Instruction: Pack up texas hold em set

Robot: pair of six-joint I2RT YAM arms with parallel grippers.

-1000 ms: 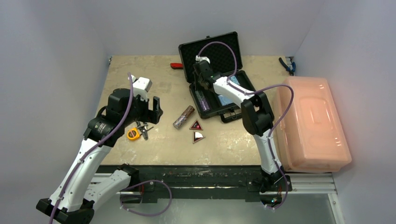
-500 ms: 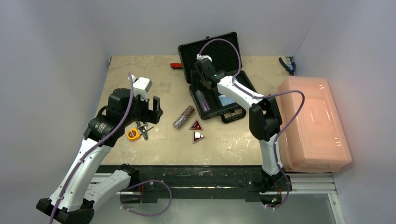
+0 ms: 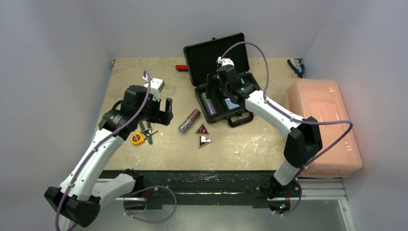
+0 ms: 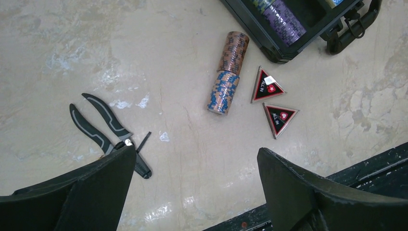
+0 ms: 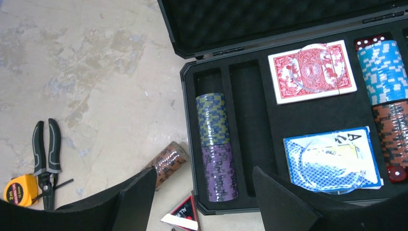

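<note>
Chip stack [image 4: 228,72], axis one-to-seven o'clock, lies at three o'clock from the nearer, wide-spread, empty left gripper [image 4: 196,151].

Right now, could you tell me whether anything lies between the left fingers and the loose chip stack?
Nothing visible does: bare table separates the left fingers from the chip stack; the pliers lie aside.

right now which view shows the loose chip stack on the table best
The left wrist view: the chip stack lies whole on its side, brown half and blue half clear, beside the triangular markers. The top external view shows it whole but small; the right wrist view shows only its brown end.
</note>
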